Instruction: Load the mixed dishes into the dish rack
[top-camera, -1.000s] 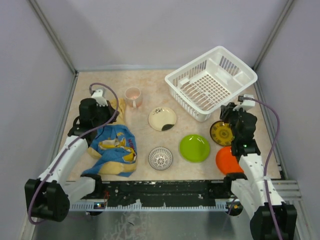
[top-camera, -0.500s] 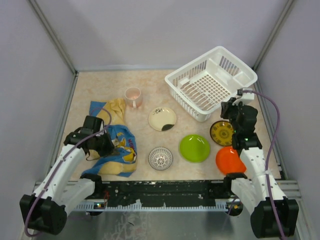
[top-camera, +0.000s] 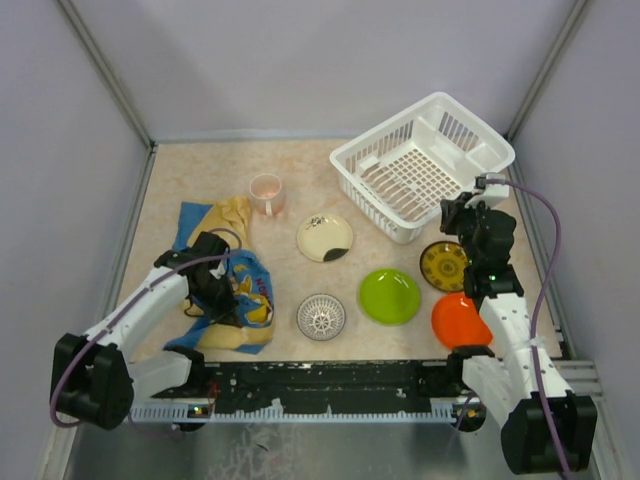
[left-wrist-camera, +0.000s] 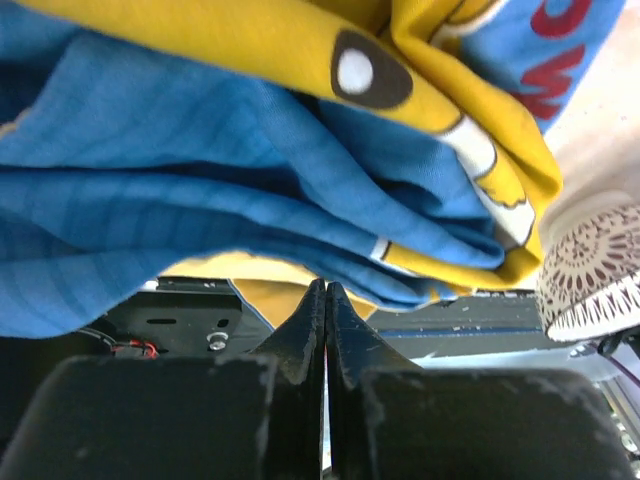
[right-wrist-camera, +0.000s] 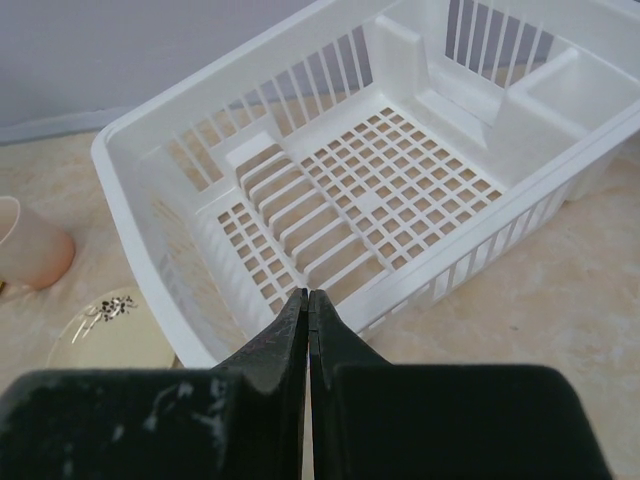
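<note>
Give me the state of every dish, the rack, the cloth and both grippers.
Dish rack: upright, empty.
Pink cup: upright, on table.
Cream plate: flat on table.
Patterned bowl: on table.
Lime-green plate: flat on table.
Orange plate: flat on table.
Brown-yellow plate: flat on table.
Cloth: crumpled.
Left gripper: shut, empty.
Right gripper: shut, empty.

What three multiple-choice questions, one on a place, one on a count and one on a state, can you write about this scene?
1. Where is the pink cup? A) inside the rack B) on the table, left of the rack C) in an end effector
2. How many plates lie on the table? A) two B) four C) six
3. The right end effector is: A) open B) shut on a dish C) shut and empty
Answers: 1 B, it stands on bare table. 2 B, the cream plate, green plate, orange plate and brown-yellow plate. 3 C, its jaws meet with nothing between.
</note>
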